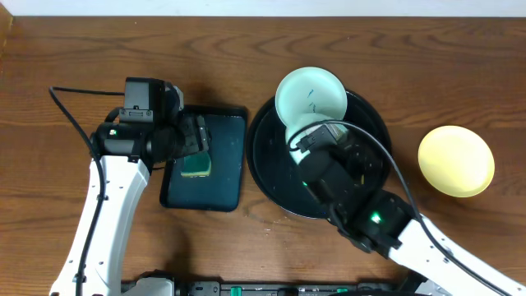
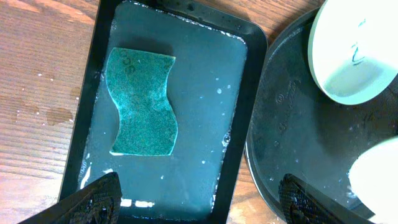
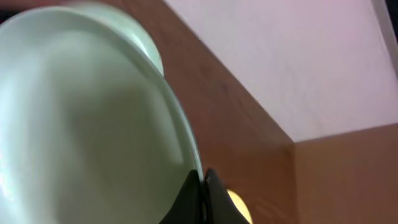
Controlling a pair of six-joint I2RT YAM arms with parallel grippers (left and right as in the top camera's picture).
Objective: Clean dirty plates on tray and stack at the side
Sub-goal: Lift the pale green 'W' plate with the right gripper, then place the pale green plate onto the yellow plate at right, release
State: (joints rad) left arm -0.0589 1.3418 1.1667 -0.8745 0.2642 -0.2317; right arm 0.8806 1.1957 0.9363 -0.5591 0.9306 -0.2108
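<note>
The round black tray (image 1: 267,156) holds one mint-white plate. It has blue scribbles (image 1: 311,97) and leans at the tray's far rim; it also shows in the left wrist view (image 2: 351,53). My right gripper (image 1: 306,150) is shut on the rim of the other mint plate (image 3: 81,112), holding it tilted above the tray (image 2: 292,130); the fingers (image 3: 204,186) pinch its edge. The pale yellow plate (image 1: 456,160) lies on the table to the right. My left gripper (image 2: 202,205) is open and empty over the rectangular tray.
A rectangular black tray (image 1: 226,177) with a film of soapy water holds a green sponge (image 2: 142,102), left of the round tray. Water drops dot the wood beside it. A black cable runs from the left arm.
</note>
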